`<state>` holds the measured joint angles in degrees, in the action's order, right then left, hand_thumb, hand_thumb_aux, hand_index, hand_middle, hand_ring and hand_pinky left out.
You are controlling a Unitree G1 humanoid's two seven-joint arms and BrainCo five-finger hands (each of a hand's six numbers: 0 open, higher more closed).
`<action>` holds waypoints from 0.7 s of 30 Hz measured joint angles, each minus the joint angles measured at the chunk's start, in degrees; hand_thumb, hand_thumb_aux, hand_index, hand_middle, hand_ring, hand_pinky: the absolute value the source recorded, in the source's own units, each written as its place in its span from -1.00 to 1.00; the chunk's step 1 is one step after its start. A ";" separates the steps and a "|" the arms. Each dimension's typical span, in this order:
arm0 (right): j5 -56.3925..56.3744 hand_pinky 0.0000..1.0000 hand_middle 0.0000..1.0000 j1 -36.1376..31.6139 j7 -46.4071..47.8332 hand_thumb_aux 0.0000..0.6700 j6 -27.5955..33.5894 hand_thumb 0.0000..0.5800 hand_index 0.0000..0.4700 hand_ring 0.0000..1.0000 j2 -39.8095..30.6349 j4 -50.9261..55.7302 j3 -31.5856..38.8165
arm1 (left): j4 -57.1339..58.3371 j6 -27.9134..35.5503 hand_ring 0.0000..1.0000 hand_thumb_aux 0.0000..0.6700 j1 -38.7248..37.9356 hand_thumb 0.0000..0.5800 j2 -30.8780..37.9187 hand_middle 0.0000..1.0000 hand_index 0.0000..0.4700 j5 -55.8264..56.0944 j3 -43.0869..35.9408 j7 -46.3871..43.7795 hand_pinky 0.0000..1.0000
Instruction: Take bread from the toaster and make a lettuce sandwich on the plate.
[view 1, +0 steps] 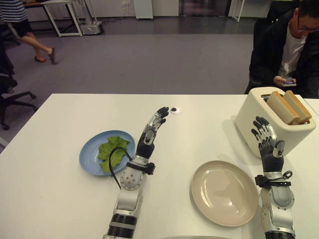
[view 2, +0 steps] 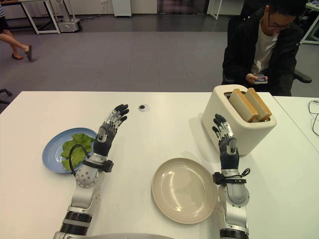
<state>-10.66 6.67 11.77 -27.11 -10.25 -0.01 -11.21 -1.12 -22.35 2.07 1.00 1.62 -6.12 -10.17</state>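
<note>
A cream toaster stands at the right of the white table with two slices of bread sticking out of its slots. My right hand is held up in front of the toaster, fingers straight and open, holding nothing. A beige plate lies bare just left of that hand. A blue plate at the left carries green lettuce. My left hand is raised right of the blue plate, fingers extended, holding nothing.
A small black-and-white round object lies on the table beyond my left hand. A cable trails at the table's right edge. A person sits behind the toaster, off the table. The white tabletop lies bare between the two plates.
</note>
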 measured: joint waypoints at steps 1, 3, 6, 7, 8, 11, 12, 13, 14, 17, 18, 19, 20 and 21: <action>0.00 -1.00 -1.00 0.00 0.00 -1.00 0.00 -1.00 -1.00 -1.00 0.00 0.00 0.00 | 0.00 0.00 -0.87 -1.00 0.00 -1.00 0.00 -0.87 -1.00 0.00 0.00 0.00 -0.87; 0.00 -1.00 -1.00 0.00 0.00 -1.00 0.00 -1.00 -1.00 -1.00 0.00 0.00 0.00 | 0.00 0.00 -0.86 -1.00 0.00 -1.00 0.00 -0.86 -1.00 0.00 0.00 0.00 -0.86; 0.00 -1.00 -1.00 0.00 0.01 -1.00 0.00 -1.00 -1.00 -1.00 0.00 0.00 0.00 | 0.00 0.00 -0.87 -1.00 0.00 -1.00 0.00 -0.87 -1.00 -0.01 0.00 0.01 -0.87; 0.00 -1.00 -1.00 0.00 0.01 -1.00 0.00 -1.00 -1.00 -1.00 0.00 0.00 0.00 | 0.00 0.00 -0.87 -1.00 0.00 -1.00 0.01 -0.87 -1.00 -0.01 0.00 0.01 -0.87; 0.00 -1.00 -1.00 0.00 0.01 -1.00 0.00 -1.00 -1.00 -1.00 0.00 0.00 0.00 | 0.00 0.00 -0.86 -1.00 0.00 -1.00 0.01 -0.86 -1.00 -0.01 0.01 0.01 -0.86; 0.00 -1.00 -1.00 0.00 0.01 -1.00 0.00 -1.00 -1.00 -1.00 0.00 0.00 0.01 | 0.00 0.00 -0.87 -1.00 0.00 -1.00 0.01 -0.87 -1.00 -0.01 0.01 0.01 -0.87; 0.00 -1.00 -1.00 0.00 0.01 -1.00 0.00 -1.00 -1.00 -1.00 0.00 0.00 0.01 | 0.00 0.00 -0.86 -1.00 0.00 -1.00 0.01 -0.86 -1.00 -0.01 0.01 0.01 -0.86; 0.00 -1.00 -1.00 0.00 0.01 -1.00 0.00 -1.00 -1.00 -1.00 0.00 0.00 0.01 | 0.00 0.00 -0.87 -1.00 0.00 -1.00 0.01 -0.87 -1.00 -0.01 0.01 0.01 -0.87; 0.00 -1.00 -1.00 0.00 0.00 -1.00 0.00 -1.00 -1.00 -1.00 0.00 -0.01 0.01 | 0.00 0.00 -0.87 -1.00 0.00 -1.00 0.01 -0.87 -1.00 0.00 0.01 0.01 -0.87; 0.01 -1.00 -1.00 0.01 -0.01 -1.00 0.03 -1.00 -1.00 -1.00 0.00 -0.26 0.01 | -0.27 0.00 -0.87 -1.00 -0.01 -1.00 0.02 -0.87 -1.00 0.00 0.01 0.01 -0.87; 0.01 -1.00 -1.00 0.01 -0.02 -1.00 0.03 -1.00 -1.00 -1.00 0.00 -0.36 0.01 | -0.29 0.00 -0.87 -1.00 -0.01 -1.00 0.02 -0.87 -1.00 0.00 0.01 0.00 -0.87; 0.01 -1.00 -1.00 0.02 -0.02 -1.00 0.04 -1.00 -1.00 -1.00 0.00 -0.37 0.01 | -0.29 0.00 -0.87 -1.00 -0.01 -1.00 0.02 -0.87 -1.00 0.00 0.01 0.00 -0.87; 0.01 -1.00 -1.00 0.01 -0.02 -1.00 0.05 -1.00 -1.00 -1.00 0.00 -0.38 0.01 | -0.29 0.00 -0.87 -1.00 -0.01 -1.00 0.02 -0.87 -1.00 0.00 0.00 0.00 -0.87; 0.01 -1.00 -1.00 0.02 -0.02 -1.00 0.05 -1.00 -1.00 -1.00 0.00 -0.39 0.01 | -0.30 0.00 -0.87 -1.00 -0.01 -1.00 0.02 -0.87 -1.00 0.00 0.00 0.01 -0.87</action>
<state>-10.65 6.69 11.75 -27.06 -10.25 -0.39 -11.20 -1.41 -22.35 2.06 1.02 1.62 -6.12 -10.17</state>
